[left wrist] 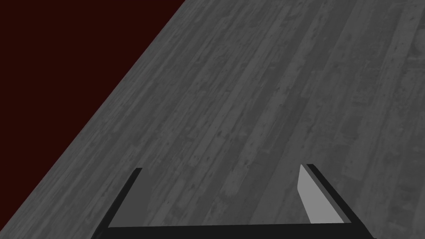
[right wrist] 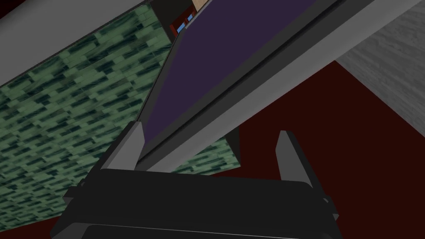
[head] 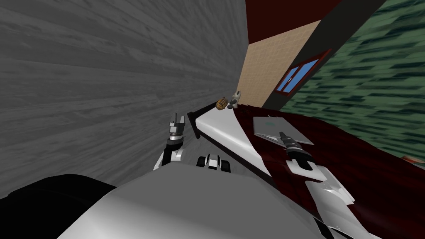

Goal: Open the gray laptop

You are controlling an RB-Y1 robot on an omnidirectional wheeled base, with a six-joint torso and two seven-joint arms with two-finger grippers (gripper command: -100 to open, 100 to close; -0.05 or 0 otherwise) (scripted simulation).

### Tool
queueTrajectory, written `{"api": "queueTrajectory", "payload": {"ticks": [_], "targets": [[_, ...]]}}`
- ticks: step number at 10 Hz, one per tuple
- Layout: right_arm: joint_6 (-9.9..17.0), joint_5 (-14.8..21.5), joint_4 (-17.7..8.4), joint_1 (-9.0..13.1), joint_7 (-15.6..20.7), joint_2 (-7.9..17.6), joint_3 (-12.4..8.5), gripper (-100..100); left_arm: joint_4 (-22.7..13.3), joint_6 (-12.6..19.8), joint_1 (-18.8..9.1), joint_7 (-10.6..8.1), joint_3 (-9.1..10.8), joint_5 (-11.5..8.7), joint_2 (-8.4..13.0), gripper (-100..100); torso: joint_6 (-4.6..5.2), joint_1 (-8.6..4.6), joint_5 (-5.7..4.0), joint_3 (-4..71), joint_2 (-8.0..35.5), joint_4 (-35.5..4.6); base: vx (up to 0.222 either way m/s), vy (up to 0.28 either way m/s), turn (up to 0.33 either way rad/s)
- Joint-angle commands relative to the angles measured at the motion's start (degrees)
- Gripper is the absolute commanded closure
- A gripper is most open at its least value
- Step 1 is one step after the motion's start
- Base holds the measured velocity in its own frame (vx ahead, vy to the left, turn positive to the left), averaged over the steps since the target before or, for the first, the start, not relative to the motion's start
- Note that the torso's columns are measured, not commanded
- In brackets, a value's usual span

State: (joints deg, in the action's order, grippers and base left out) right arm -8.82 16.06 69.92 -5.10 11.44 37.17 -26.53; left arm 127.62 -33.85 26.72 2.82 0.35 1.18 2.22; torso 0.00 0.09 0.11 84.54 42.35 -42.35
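Observation:
The grey laptop (head: 277, 128) lies on a bed with a dark red cover (head: 352, 166). In the right wrist view its lid (right wrist: 232, 62) is tilted up a little, showing the purple screen and a grey rim. My right gripper (head: 283, 135) is at the laptop's near edge. It is open (right wrist: 209, 128), and the lid's edge runs between its fingers, close to one finger (right wrist: 129, 146). My left gripper (head: 178, 119) hangs beside the bed over the grey plank floor (left wrist: 257, 91), open and holding nothing (left wrist: 222, 167).
A white strip of sheet (head: 226, 132) runs along the bed's near side. A small brown barrel-like thing (head: 221, 103) and a pale figure (head: 235, 98) sit at the bed's far end. Beyond stand a green wall (head: 373, 91) and a red-framed window (head: 299, 76).

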Motion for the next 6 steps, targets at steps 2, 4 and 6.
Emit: {"api": "queueTrajectory", "payload": {"ticks": [2, 4, 6], "targets": [[0.3, 0.0, 0.0, 0.0, -0.2, 0.1, 0.1, 0, 0.0, 0.0, 0.0, 0.0, 0.01, 0.0, 0.0, 0, 0.01, -0.13, -0.07, 0.1, -0.2, 0.1, -0.004, 0.003, -0.002], [0.4, 0.0, 0.0, -0.1, -0.2, 0.0, 0.1, 0, 0.0, 0.0, 0.0, 0.0, 0.01, 0.0, 0.0, 0, 0.0, -0.05, -0.07, 0.0, -0.1, 0.1, 0.0, 0.0, 0.0], [0.4, 0.0, 0.0, -0.1, -0.2, 0.0, 0.1, 0, 0.0, 0.0, 0.0, 0.0, 0.01, 0.0, 0.0, 0, 0.0, -0.09, -0.11, 0.0, -0.1, 0.1, 0.0, 0.0, 0.0]]}}
